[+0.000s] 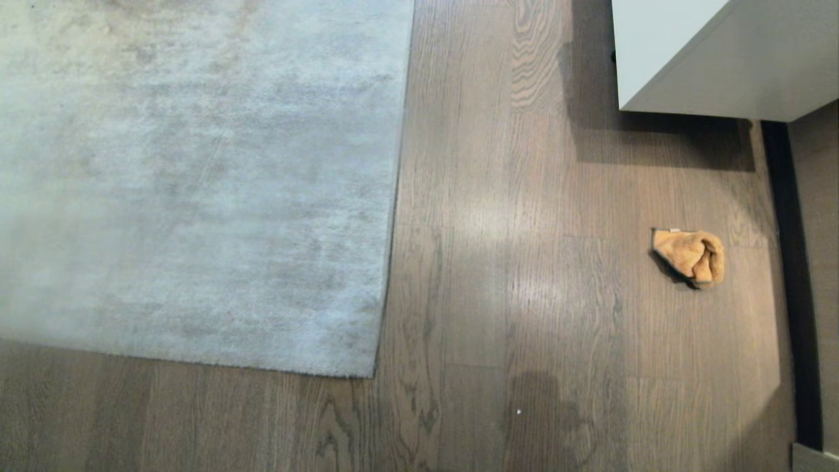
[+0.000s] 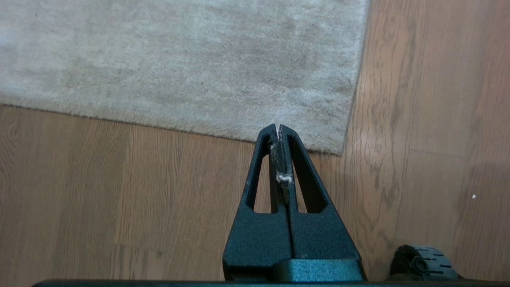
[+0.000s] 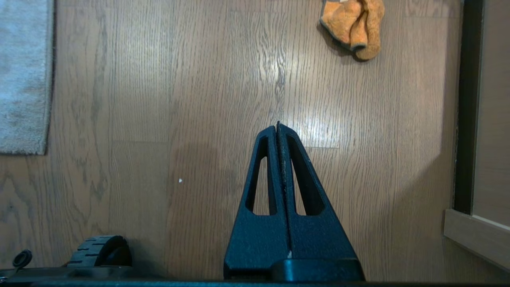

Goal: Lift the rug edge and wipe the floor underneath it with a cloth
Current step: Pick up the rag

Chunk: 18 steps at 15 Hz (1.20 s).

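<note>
A pale grey rug lies flat on the left; its rug edge runs straight down to a square corner on the wood-plank floor. The orange-tan cloth sits crumpled on the floor to the right, apart from the rug. Neither arm shows in the head view. My left gripper hangs shut and empty above the rug corner, with a bit of white lint stuck between its fingers. My right gripper is shut and empty over bare floor, the cloth lying well beyond its tips.
A white cabinet stands at the back right. A dark gap and a wall panel run along the right side. One of my base wheels shows between my two grippers.
</note>
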Available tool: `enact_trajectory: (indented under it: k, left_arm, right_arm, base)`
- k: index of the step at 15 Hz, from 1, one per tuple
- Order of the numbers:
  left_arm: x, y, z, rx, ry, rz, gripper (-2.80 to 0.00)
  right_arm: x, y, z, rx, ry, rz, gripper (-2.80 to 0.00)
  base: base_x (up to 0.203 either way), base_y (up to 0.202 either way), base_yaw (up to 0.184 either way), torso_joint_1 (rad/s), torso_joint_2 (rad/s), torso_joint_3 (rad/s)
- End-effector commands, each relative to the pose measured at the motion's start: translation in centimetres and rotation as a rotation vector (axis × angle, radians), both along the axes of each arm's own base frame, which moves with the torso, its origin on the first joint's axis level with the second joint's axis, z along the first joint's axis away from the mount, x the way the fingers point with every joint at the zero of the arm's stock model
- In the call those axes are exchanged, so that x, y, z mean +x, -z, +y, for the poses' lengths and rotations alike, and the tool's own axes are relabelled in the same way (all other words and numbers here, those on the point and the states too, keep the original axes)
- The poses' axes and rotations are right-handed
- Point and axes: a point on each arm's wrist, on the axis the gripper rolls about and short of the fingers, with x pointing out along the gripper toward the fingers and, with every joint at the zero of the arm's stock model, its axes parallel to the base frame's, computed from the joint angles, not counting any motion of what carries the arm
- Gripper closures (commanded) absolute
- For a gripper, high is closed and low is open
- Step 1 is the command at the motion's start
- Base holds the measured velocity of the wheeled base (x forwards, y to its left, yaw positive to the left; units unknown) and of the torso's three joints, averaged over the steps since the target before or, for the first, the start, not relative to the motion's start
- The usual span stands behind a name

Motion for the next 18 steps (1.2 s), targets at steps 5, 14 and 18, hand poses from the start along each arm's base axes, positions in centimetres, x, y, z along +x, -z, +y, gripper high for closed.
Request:
enact_trajectory:
  k: [5, 14, 18]
  left_arm:
    - [0.00, 0.00, 0.00, -0.002, -0.001, 0.000, 0.00]
    - [0.00, 0.00, 0.00, -0.002, -0.002, 0.000, 0.00]
    - [0.00, 0.00, 0.00, -0.004, -0.001, 0.000, 0.00]
  right_arm:
    - [0.01, 0.01, 0.00, 0.001, 0.000, 0.002, 0.00]
    - [0.01, 0.01, 0.00, 0.001, 0.000, 0.002, 0.00]
    - [0.01, 0.01, 0.00, 0.001, 0.000, 0.002, 0.00]
  base:
    - [0.000, 0.000, 0.000, 0.003, 0.00, -0.197]
    - [0.000, 0.000, 0.000, 0.002, 0.00, -0.201]
    - [0.000, 0.000, 0.000, 0.001, 0.00, -0.199]
